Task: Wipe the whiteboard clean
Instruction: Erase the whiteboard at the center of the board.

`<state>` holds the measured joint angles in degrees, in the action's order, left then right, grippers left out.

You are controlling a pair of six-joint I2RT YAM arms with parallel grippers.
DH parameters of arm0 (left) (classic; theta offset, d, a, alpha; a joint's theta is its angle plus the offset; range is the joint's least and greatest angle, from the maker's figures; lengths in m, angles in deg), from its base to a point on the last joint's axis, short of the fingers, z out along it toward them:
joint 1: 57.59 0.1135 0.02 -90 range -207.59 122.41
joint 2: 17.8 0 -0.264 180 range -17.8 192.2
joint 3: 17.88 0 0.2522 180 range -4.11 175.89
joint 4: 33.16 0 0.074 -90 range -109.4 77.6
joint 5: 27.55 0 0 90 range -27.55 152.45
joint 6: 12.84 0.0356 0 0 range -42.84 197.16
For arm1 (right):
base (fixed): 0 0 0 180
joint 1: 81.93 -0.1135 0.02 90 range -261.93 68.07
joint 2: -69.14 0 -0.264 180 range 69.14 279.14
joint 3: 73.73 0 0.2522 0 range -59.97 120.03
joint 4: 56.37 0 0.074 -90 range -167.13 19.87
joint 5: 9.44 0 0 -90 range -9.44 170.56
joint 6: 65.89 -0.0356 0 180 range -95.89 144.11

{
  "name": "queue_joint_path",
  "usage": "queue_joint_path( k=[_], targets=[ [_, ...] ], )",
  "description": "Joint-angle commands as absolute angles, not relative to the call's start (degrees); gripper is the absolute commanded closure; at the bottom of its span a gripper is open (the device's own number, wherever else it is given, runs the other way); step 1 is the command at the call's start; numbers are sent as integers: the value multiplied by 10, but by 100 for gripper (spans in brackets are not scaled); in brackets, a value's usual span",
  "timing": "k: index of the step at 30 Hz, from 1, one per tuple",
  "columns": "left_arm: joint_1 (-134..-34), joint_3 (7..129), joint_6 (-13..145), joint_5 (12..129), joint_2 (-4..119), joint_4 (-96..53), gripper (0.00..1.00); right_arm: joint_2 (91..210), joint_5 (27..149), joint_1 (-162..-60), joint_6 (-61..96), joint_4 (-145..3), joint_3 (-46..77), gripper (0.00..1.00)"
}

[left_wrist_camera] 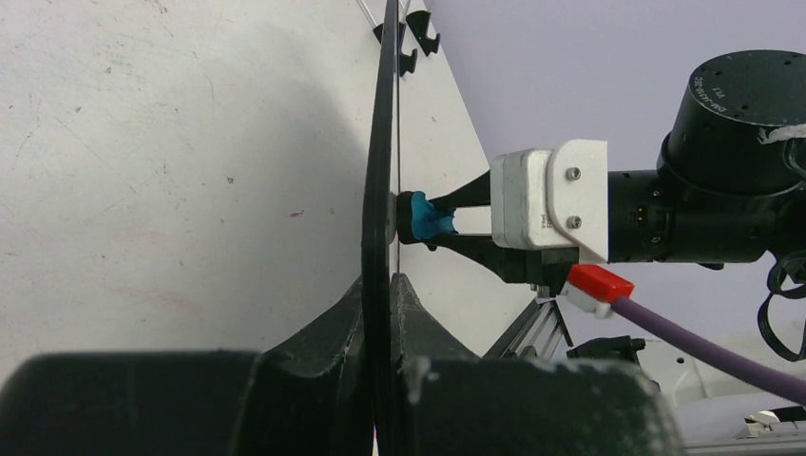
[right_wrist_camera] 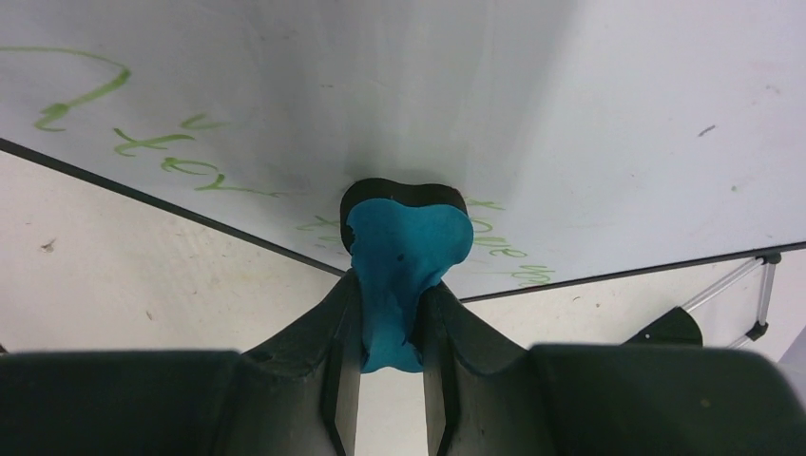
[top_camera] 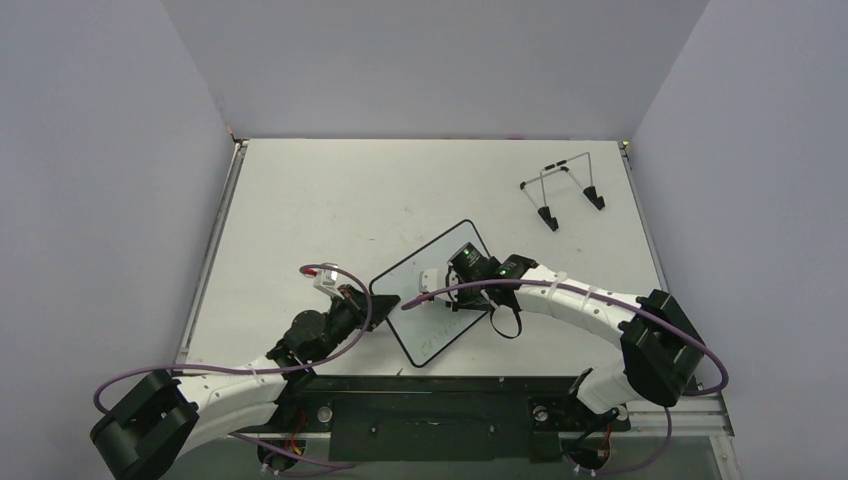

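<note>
1. Where the two arms meet toward the near side of the table [top_camera: 300,210], the whiteboard [top_camera: 432,300] is found between them; its black rim is pinched at the left edge by the clenched left gripper [left_wrist_camera: 384,287].
2. A blue bone-shaped eraser [right_wrist_camera: 403,249] is clamped in the right gripper [right_wrist_camera: 391,302]; its black face is pressed against the board's white surface.
3. Green handwriting [right_wrist_camera: 162,157] is seen on both sides of the eraser.
4. A wire stand [top_camera: 562,190] is seen well apart, far right.

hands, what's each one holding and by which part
Left hand: small white black-rimmed rectangular whiteboard, pinched at its edge. Right hand: small blue bone-shaped eraser, gripped by one end, other end against the board.
</note>
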<state>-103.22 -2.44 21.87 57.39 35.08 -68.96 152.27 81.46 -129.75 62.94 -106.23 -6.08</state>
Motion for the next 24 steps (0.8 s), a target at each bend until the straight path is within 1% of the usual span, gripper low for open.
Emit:
queue_joint_path(
  k=[1, 3, 4, 7, 9, 10, 13, 14, 15, 16, 18, 20, 23, 24],
  targets=[
    [-1030, 6, 210, 592, 335, -771, 100, 1524, 780, -1309, 617, -1043, -59, 100],
    [-1029, 6, 211, 591, 330, -765, 100, 1528, 760, -1292, 606, -1025, -59, 100],
    [-1029, 5, 211, 589, 329, -765, 100, 1521, 768, -1288, 607, -1028, -60, 100],
    [-1028, 6, 212, 591, 333, -766, 100, 1497, 868, -1296, 641, -1060, -68, 100],
    [-1027, 7, 212, 594, 335, -768, 100, 1497, 884, -1299, 647, -1076, -61, 100],
    [-1027, 9, 212, 595, 336, -767, 100, 1501, 879, -1296, 644, -1073, -58, 100],
    [-1026, 10, 212, 597, 334, -765, 100, 1516, 759, -1278, 592, -1007, -62, 100],
    [-1026, 10, 212, 597, 334, -765, 100, 1518, 752, -1266, 584, -1006, -59, 100],
    [-1026, 10, 212, 597, 335, -765, 100, 1516, 766, -1261, 586, -1016, -58, 100],
    [-1026, 10, 212, 597, 336, -766, 100, 1513, 808, -1263, 600, -1025, -60, 100],
    [-1026, 10, 211, 599, 340, -769, 100, 1500, 877, -1281, 635, -1061, -63, 100],
    [-1026, 10, 210, 601, 342, -772, 100, 1497, 914, -1303, 661, -1096, -55, 100],
    [-1026, 8, 209, 603, 339, -770, 100, 1512, 910, -1308, 669, -1107, -46, 100],
    [-1026, 8, 209, 603, 336, -768, 100, 1513, 874, -1306, 655, -1095, -48, 100]
  ],
)
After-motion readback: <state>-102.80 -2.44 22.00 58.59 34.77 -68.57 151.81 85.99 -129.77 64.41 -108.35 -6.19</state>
